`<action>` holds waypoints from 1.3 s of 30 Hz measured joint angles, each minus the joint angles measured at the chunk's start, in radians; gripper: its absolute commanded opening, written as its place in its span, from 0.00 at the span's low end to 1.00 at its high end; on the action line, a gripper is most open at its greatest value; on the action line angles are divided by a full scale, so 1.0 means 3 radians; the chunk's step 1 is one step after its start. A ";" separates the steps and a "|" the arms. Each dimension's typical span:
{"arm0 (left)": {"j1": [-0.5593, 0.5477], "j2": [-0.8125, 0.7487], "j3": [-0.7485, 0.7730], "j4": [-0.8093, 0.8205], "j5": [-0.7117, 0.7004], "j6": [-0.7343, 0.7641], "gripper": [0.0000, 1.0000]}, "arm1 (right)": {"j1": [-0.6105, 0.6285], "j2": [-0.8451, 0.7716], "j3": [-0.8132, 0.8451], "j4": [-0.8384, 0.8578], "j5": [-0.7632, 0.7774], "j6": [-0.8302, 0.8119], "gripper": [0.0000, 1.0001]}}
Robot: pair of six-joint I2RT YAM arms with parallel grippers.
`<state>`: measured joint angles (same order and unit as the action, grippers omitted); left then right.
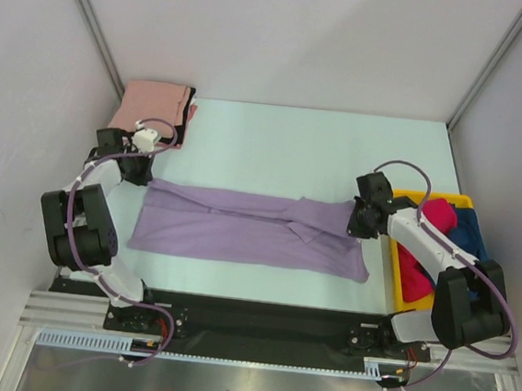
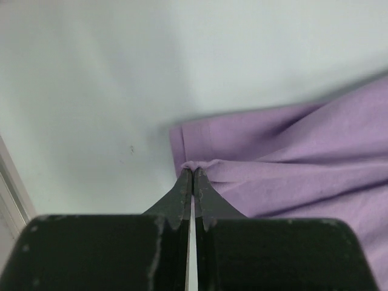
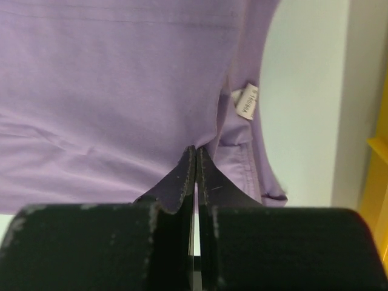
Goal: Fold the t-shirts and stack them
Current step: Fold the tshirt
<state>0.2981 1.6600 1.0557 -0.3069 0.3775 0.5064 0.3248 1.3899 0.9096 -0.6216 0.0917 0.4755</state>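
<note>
Because each wrist blocks its own fingertips from above, the grips show only in the wrist views. The left gripper point(image 2: 193, 174) has its jaws pressed together on a small pinch of the lavender shirt point(image 1: 239, 226) at a hemmed corner. The right gripper point(image 3: 195, 151) also has its tips closed, set against the same purple cloth, but I cannot tell whether a fold lies between them. A white label point(image 3: 247, 102) sits just beyond those tips; its print is too small to read. Both wrist views cut the shirt off at their edges.

On the table point(image 1: 294, 143), the lavender shirt lies just left of the yellow bin point(image 1: 396, 287). It lies flat as a long band, its long axis running away from the bin across the table. The end with the label and the right gripper is nearest the bin, and the corner held by the left gripper is the far corner of the end farthest from it.

The right arm covers part of the bin, so the red shirt point(image 1: 411, 270) and dark blue shirt point(image 1: 470, 236) inside show only in patches. Well away from the bin, at the far-left corner, lies a folded salmon pink shirt point(image 1: 157, 107). A black shirt point(image 1: 191, 120) shows only as a thin strip along its bin-side edge.
</note>
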 measured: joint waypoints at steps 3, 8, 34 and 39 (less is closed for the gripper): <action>0.0018 -0.0052 -0.0098 -0.0029 0.0028 0.0121 0.00 | -0.0011 -0.0014 -0.0151 0.0039 0.0017 0.0048 0.00; 0.0037 -0.0131 -0.0111 -0.0056 0.0090 0.0238 0.00 | -0.0024 -0.0011 -0.0168 0.0108 0.0023 0.0071 0.00; 0.0329 -0.0403 -0.0373 -0.0567 0.0360 0.1167 0.58 | 0.0023 0.0130 -0.0459 0.0234 0.0020 0.0385 0.00; 0.0479 -0.0342 0.0205 -0.1835 0.0573 0.2152 0.76 | 0.0025 0.0137 -0.0459 0.0264 0.0019 0.0359 0.00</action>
<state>0.4419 1.5574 1.1172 -0.8574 0.5495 1.1519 0.3325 1.4311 0.7719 -0.5423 0.0975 0.5831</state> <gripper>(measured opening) 0.687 0.011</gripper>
